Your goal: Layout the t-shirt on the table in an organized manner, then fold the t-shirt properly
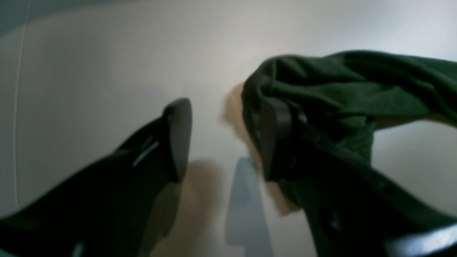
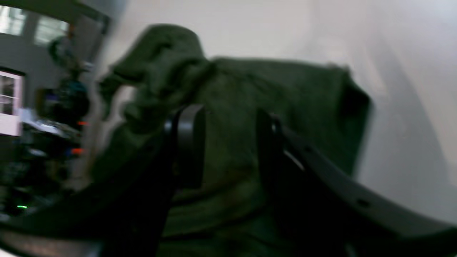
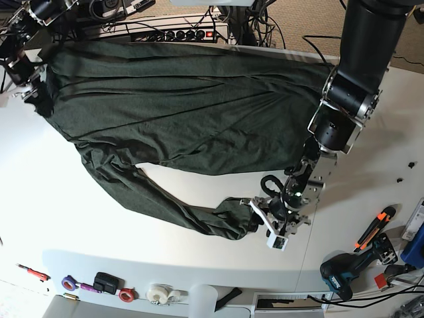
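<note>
Green t-shirt (image 3: 179, 99) spread over table (image 3: 53, 218) far edge, L gripper (image 1: 225, 139) released beside hem, R gripper (image 2: 228, 142) unclenched above cloth.

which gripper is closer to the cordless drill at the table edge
Left. The left gripper sits by the t-shirt sleeve tip, just up-left of the drill. The right gripper is at the far corner, across the shirt.

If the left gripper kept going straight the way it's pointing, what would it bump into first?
Probably the table. The left gripper stands open, with bare white tabletop showing ahead between its fingertips. The t-shirt bunches against one finger only, off to the side. Blur leaves depth uncertain.
</note>
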### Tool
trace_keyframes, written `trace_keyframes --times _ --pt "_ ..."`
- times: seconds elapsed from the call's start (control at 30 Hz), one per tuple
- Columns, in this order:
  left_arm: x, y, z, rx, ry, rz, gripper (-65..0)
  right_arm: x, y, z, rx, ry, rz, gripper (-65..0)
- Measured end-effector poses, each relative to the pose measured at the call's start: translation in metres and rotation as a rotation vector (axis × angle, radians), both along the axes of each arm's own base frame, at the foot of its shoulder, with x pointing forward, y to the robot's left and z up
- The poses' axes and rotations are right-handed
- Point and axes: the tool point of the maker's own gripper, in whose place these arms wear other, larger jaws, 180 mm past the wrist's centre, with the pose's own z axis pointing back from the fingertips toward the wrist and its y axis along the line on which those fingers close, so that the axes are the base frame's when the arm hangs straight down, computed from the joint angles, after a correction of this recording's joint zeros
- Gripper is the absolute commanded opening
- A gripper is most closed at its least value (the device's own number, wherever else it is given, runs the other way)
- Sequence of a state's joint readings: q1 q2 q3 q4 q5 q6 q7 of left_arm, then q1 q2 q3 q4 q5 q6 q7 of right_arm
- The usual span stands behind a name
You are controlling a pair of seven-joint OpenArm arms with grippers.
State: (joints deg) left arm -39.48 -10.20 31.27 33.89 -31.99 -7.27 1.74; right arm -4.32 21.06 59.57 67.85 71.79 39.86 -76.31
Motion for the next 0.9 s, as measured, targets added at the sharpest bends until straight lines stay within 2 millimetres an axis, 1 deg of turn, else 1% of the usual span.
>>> trace_keyframes --times 0.07,0.13,0.3,0.33,0.4,0.43,0.5,0.53,0.57,0.67,0.73,0.83,0.9 --pt "-0.005 0.0 -0.007 0.0 0.014 -0.001 -33.6 0.01 -0.003 0.014 0.011 -0.061 -0.013 -41.4" --pt "-0.01 -0.001 -0.013 -0.002 0.027 -0.005 -33.7 0.019 -0.004 0.022 0.011 -0.095 -0.017 -41.3" --pt "-0.018 -0.007 -0.018 -0.025 0.039 -0.032 -33.7 0.044 -0.002 0.042 0.011 -0.168 -0.006 -41.3" --pt "-0.019 -0.008 -0.019 -0.038 0.042 -0.028 -33.7 0.051 -0.001 0.045 0.007 -0.176 0.0 -41.3" --pt "-0.02 -0.01 -0.018 -0.06 0.046 -0.03 -33.7 0.064 0.001 0.044 -0.027 -0.147 0.015 -41.3" --pt "-0.02 -0.011 -0.018 -0.061 0.046 -0.031 -33.7 0.071 0.003 0.043 -0.049 -0.131 0.027 -39.5" --pt "-0.02 -0.011 -0.016 -0.063 0.041 -0.032 -33.7 0.089 0.009 0.044 -0.095 -0.118 0.046 -33.3" --pt "-0.02 -0.012 -0.016 -0.063 0.042 -0.034 -33.7 0.098 0.013 0.044 -0.122 -0.109 0.062 -30.7" --pt "-0.02 -0.012 -0.016 -0.064 0.041 -0.034 -33.7 0.106 0.019 0.041 -0.151 -0.091 0.086 -29.7" --pt "-0.02 -0.011 -0.016 -0.064 0.041 -0.033 -33.7 0.129 0.043 0.033 -0.241 -0.04 0.179 -29.7" --pt "-0.02 -0.012 -0.016 -0.065 0.04 -0.033 -33.7 0.139 0.058 0.021 -0.326 0.015 0.25 -29.7" --pt "-0.019 -0.012 -0.016 -0.064 0.039 -0.033 -33.7 0.15 0.076 0.005 -0.438 0.053 0.322 -29.7" --pt "-0.019 -0.012 -0.016 -0.065 0.04 -0.033 -33.7 0.15 0.078 -0.014 -0.453 0.118 0.319 -29.7"
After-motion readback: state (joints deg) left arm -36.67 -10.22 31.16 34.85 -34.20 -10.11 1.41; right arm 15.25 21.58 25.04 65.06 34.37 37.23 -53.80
